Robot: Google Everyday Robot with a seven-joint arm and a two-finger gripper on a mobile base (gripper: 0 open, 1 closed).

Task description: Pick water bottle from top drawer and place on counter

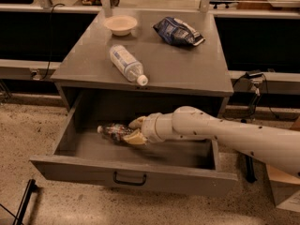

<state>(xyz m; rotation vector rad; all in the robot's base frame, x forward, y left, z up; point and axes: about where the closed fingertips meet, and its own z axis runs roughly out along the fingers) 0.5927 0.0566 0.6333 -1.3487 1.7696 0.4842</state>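
Note:
The top drawer (93,170) of the grey cabinet is pulled open. The water bottle (112,131) lies on its side inside it, with a dark label and its white cap pointing left. My gripper (135,131) reaches into the drawer from the right. Its fingers (136,122) are part open around the bottle's right end, low over the drawer floor. That end of the bottle is hidden by the gripper. The counter (178,64) is the flat grey top above the drawer.
On the counter lie a fatter bottle (126,63) with a white-and-blue label, a pale bowl (121,24) at the back left and a dark blue snack bag (178,31) at the back right. My white arm (234,135) crosses the drawer's right side.

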